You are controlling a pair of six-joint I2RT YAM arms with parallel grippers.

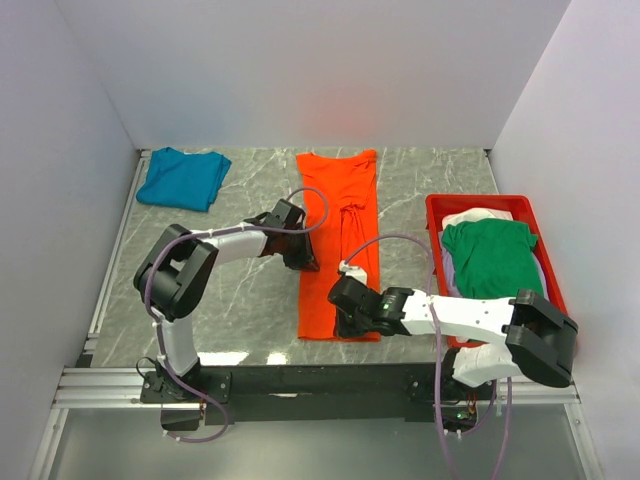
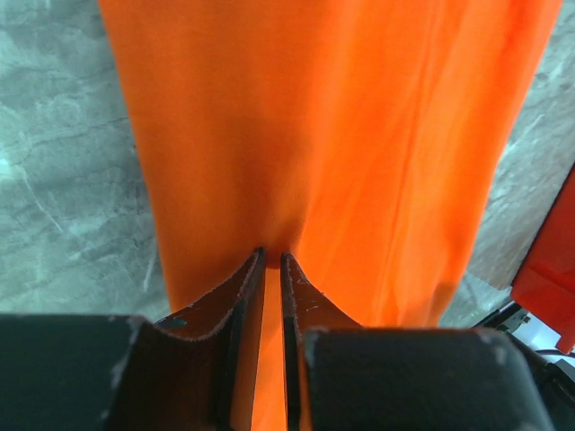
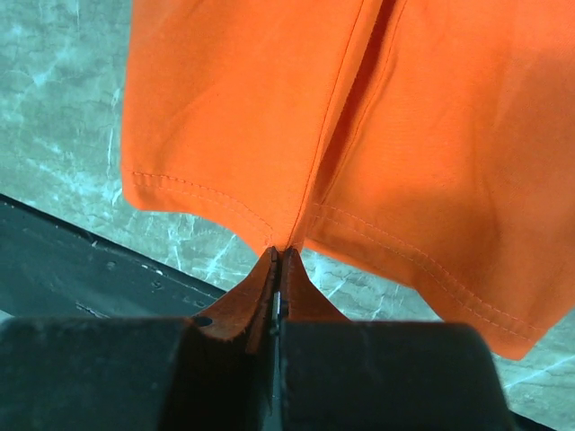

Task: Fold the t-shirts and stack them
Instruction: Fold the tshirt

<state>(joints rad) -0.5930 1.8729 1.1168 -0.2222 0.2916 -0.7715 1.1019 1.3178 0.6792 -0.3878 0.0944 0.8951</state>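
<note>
The soft bright orange t-shirt lies on the grey desk, a long strip pointing from far to near. The left gripper pinches its left edge. The right gripper pinches its near hem.

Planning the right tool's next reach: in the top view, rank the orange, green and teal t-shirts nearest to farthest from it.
1. orange t-shirt, table centre: the right tool is shut on its near hem.
2. green t-shirt, in the red tray on the right.
3. teal t-shirt, far left corner.
</note>
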